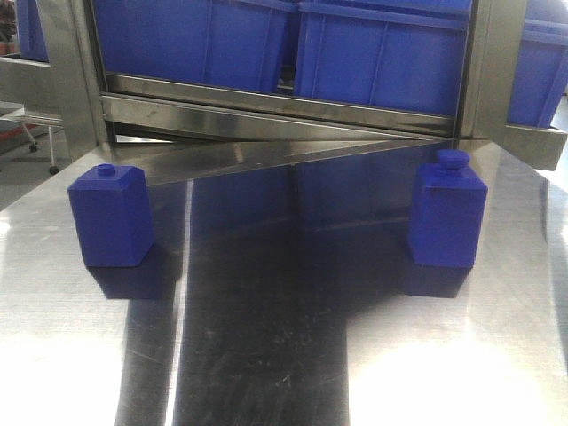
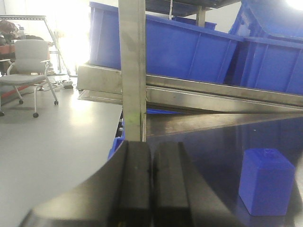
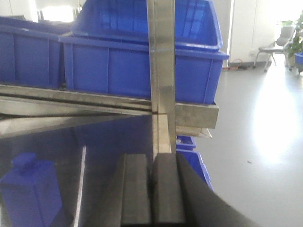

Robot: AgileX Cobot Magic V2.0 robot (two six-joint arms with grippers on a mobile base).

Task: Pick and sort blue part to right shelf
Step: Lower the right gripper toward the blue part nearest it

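Standing upright, blue part (image 1: 447,213) pointing up.

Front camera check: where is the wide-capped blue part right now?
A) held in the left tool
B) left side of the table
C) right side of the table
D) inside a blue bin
C: the blue part stands upright on the steel table at the right, with the small-knob block at the left.

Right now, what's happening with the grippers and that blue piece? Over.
Left gripper shut, empty. Right gripper shut, empty. Blue part upright on table, untouched. Nothing blocking it; second blue block stands well apart.
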